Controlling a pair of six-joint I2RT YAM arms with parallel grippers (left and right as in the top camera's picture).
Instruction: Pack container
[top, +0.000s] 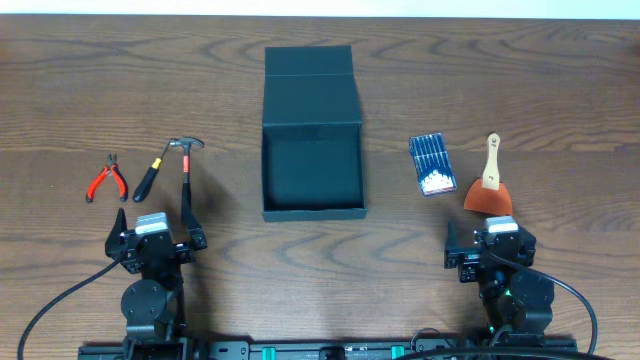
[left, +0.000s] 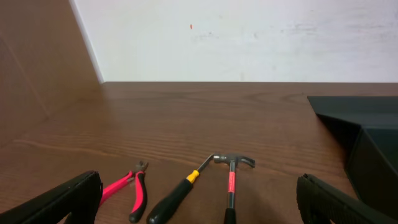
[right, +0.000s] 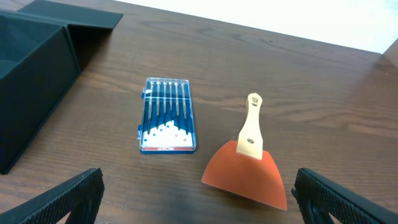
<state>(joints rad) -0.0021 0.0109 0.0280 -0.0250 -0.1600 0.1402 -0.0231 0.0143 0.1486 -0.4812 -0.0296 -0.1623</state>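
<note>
Trouble could start on the left side, where the hammer (top: 187, 175) and the screwdriver (top: 150, 178) lie very close, their top ends almost touching. A grab at one could bump the other and push it away. The hammer's handle ends just beside the left pincer (top: 155, 228), so a quick move could knock it. The pliers (top: 108, 178) lie a little apart and look easier to take.

On the right, the scraper (top: 489, 185) has a thin orange blade lying flat on the worktop (top: 560, 100). It could slip out of a grip, so the pale handle looks like the better place to hold it. The blue case (top: 432, 164) is smooth and flat too, and it might slide. A long tool carried low could also hit a wall of the box.

Both the left pincer and the right pincer (top: 490, 240) are wide open and hold nothing.

The container (top: 312, 170) sits in the middle of the worktop, between the two groups of tools and well apart from both. It is a dark, dull, square box with stiff walls. Its lid is folded back on the far side, and nothing is inside yet
</note>
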